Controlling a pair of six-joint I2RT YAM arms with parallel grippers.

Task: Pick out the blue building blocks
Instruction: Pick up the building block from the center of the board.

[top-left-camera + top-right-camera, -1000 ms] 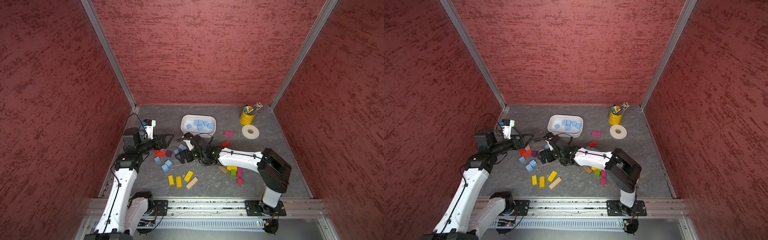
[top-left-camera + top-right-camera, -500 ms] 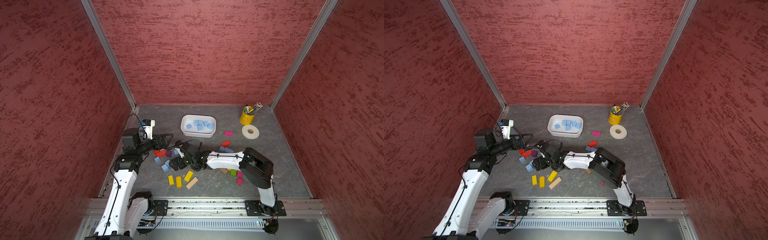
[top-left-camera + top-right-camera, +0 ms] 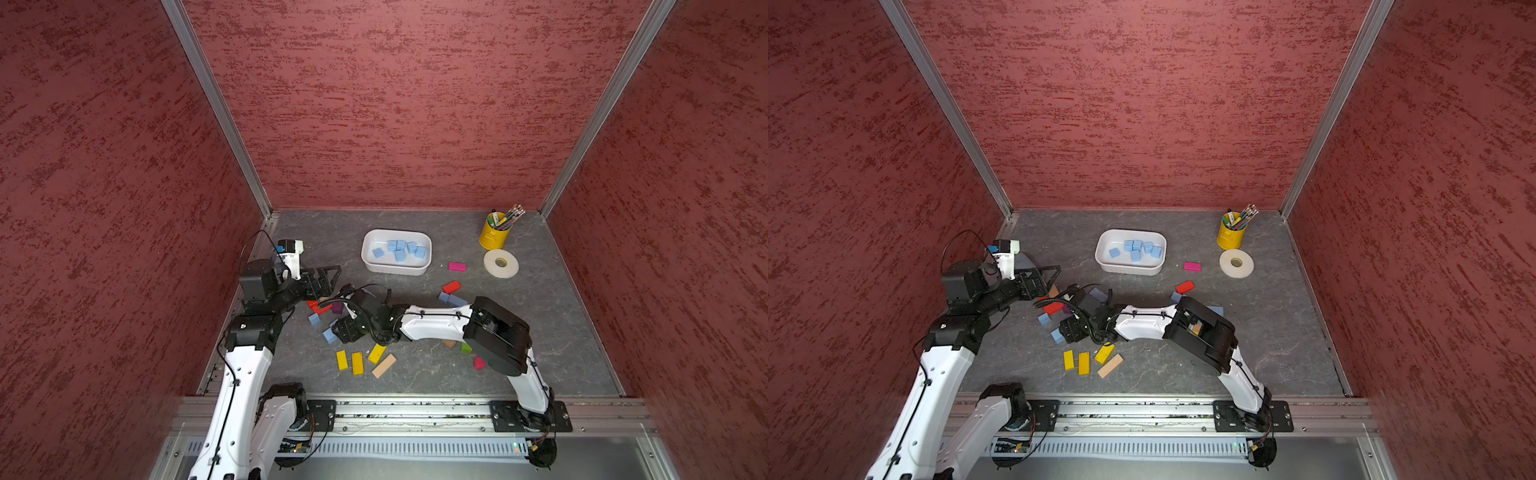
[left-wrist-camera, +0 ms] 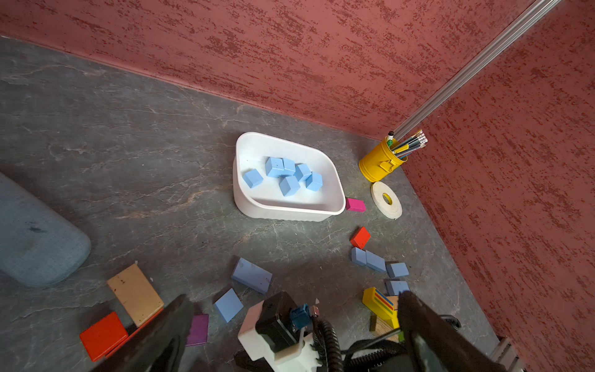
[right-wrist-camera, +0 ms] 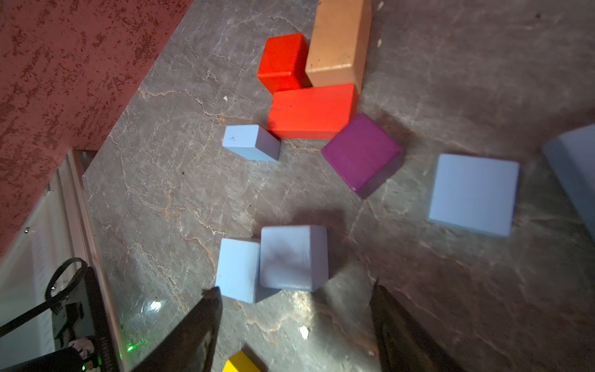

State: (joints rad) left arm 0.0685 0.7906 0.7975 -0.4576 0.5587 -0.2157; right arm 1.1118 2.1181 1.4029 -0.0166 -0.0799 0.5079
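Around: red brick [image 5: 310, 111], purple cube [image 5: 360, 151] and wood brick [image 5: 338, 42] are clustered beyond the pair.
Blue building blocks [image 5: 293, 257]: two touching cubes lie just ahead of the right gripper [image 5: 293, 288]; six more sit in the white tray [image 4: 289, 209], far centre.
Right gripper: fingers apart, empty.
Left gripper [image 3: 326, 277]: spread wide, empty.
Surfaces: matte, square-edged blocks on a grey veined table [image 5: 161, 193].

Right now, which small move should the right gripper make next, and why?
Probably advance the right gripper a little over the matte light-blue cube: its jaws stand open, and the cube lies just ahead of them, touching a second light-blue block.
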